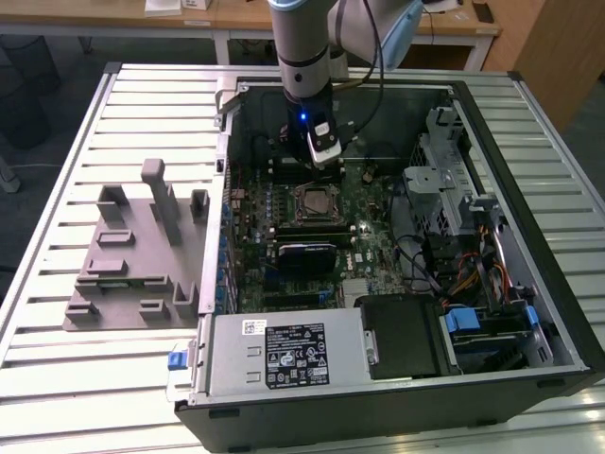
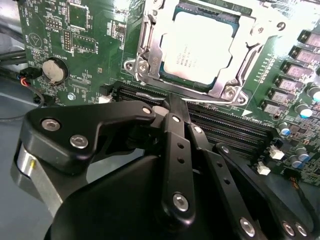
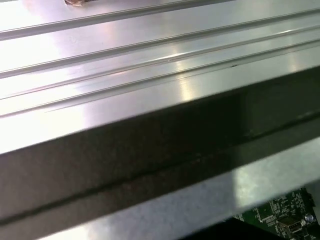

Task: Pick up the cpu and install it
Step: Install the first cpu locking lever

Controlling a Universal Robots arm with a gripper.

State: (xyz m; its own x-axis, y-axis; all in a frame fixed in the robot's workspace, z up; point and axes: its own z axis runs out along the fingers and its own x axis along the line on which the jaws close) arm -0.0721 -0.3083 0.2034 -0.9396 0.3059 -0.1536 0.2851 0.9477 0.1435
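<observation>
A robot arm (image 1: 304, 47) reaches down into an open computer case (image 1: 378, 416) that lies on its side on a slatted metal table (image 1: 95, 378). Its gripper (image 1: 324, 151) hangs low over the green board (image 1: 371, 251), near the case's far wall. A small blue light glows on the wrist above it.

In the second wrist view the cpu (image 2: 200, 47), pale and square, lies flat inside the metal-framed socket (image 2: 145, 45), with the frame closing around its edges. The gripper (image 2: 172, 102) is right at the socket's edge, over the dark memory slots (image 2: 225, 125). Its black fingers (image 2: 172, 140) look pressed together, with nothing between them. A round silver battery (image 2: 54, 70) sits on the board (image 2: 90, 30) off to one side.

At the exterior view's left, a grey tray (image 1: 123, 274) with upright pegs rests on the table, beside the case and well apart from the gripper. A silver power supply (image 1: 284, 355) fills the case's near corner.

The first wrist view looks across the table slats (image 3: 150, 50) and a dark case wall (image 3: 150, 165) to a corner of the board (image 3: 280, 215).
</observation>
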